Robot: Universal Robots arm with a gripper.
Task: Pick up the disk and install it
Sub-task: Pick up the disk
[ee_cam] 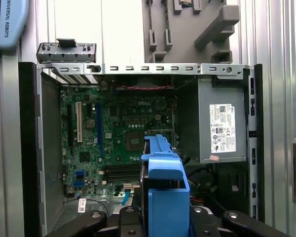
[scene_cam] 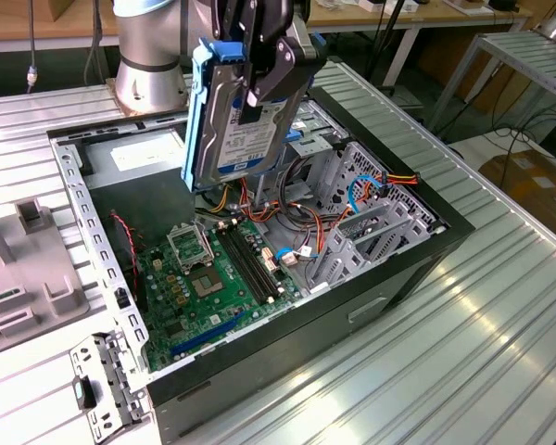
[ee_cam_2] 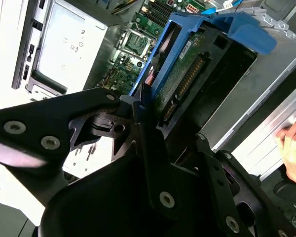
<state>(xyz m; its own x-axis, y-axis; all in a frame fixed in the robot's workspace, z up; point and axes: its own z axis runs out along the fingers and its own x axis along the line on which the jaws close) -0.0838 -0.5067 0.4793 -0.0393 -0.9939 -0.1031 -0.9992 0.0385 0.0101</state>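
The disk (scene_cam: pixel 230 125) hangs on edge above the open computer case (scene_cam: pixel 72 190), its white and blue label facing the exterior view's front. Blue rails frame its sides. My gripper (scene_cam: pixel 264 79) is shut on the disk from above, with one black finger (scene_cam: pixel 258 93) lying across the label. In the second wrist view the disk's green circuit-board side (ee_cam_2: pixel 183 69) and blue rail sit between my fingers (ee_cam_2: pixel 144 116). The first wrist view looks down the disk's blue rail (ee_cam: pixel 164 185) onto the motherboard (ee_cam: pixel 128 133). The metal drive cage (scene_cam: pixel 371 218) stands in the case at the exterior view's right.
A grey power-supply box (ee_cam: pixel 221 129) with a white sticker fills one corner of the case. Loose cables (scene_cam: pixel 306 218) run beside the cage. A grey fixture (scene_cam: pixel 32 264) and a metal bracket (scene_cam: pixel 97 385) lie outside the case. A person's hand (ee_cam_2: pixel 293 148) rests near the case.
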